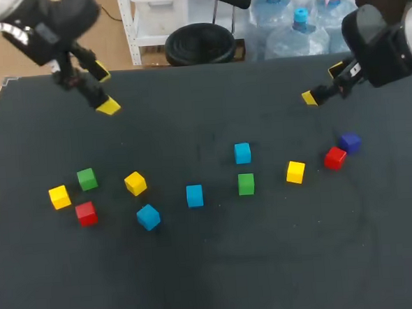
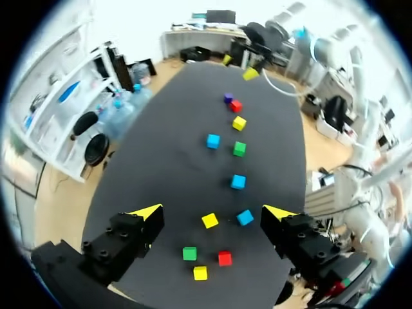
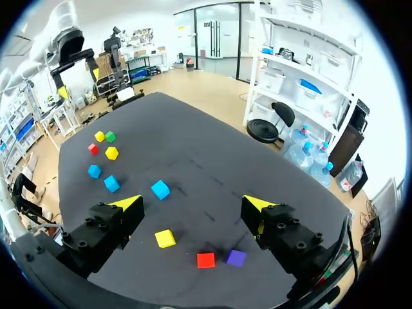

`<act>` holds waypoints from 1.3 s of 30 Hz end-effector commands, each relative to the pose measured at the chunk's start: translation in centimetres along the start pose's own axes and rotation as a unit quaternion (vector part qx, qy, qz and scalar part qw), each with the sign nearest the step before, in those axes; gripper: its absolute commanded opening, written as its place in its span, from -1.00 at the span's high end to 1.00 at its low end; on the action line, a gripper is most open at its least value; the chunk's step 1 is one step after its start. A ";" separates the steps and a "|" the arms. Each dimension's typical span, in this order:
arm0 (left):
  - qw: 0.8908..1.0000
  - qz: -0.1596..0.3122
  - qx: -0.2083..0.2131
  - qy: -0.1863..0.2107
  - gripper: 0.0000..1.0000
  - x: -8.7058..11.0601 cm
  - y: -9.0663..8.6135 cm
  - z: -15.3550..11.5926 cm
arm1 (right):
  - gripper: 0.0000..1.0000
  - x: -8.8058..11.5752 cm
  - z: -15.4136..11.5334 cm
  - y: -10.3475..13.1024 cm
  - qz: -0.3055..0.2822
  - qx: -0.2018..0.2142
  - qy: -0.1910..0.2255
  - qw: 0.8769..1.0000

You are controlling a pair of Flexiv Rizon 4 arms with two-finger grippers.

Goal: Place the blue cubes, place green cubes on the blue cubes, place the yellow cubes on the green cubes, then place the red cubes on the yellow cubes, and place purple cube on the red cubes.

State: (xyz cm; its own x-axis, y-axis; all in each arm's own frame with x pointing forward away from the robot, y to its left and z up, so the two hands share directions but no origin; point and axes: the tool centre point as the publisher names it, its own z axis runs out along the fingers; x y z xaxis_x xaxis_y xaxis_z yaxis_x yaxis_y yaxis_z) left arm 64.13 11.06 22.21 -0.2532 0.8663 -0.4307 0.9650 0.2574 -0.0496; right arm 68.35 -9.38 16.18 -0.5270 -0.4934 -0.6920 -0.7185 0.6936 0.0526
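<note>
Dark table [image 1: 213, 266] strewn with coloured cubes [image 1: 194, 195]; left claw [image 1: 105, 88] and right claw [image 1: 323, 83] both spread wide, empty

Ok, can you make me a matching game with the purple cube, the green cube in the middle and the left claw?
Things:
1. purple cube
2. middle green cube
3. left claw

Where or how:
A. open, holding nothing
B. close to a blue cube, not touching it
C. far right, beside a red cube

Pairs: 1-C, 2-B, 3-A
</note>
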 end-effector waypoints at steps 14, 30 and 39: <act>0.987 0.053 0.064 0.134 -1.00 -2.0 -0.9 6.2 | -1.00 0.1 -0.2 0.2 0.000 0.003 0.000 1.000; 0.997 -0.058 0.038 0.045 -1.00 -1.6 0.1 6.5 | -1.00 0.1 -0.2 0.2 0.000 0.003 0.000 1.000; 0.997 -0.058 0.038 0.045 -1.00 -1.6 0.1 6.5 | -1.00 0.1 -0.2 0.2 0.000 0.003 0.000 1.000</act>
State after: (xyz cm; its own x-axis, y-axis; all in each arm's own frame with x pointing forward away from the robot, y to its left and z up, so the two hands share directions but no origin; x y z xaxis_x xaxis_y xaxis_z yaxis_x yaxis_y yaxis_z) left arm 65.43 6.70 17.05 -0.3643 0.8738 -0.3220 0.9303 0.3258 -0.1685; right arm 68.32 -9.40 16.18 -0.5265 -0.4930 -0.6927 -0.7188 0.6932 0.0530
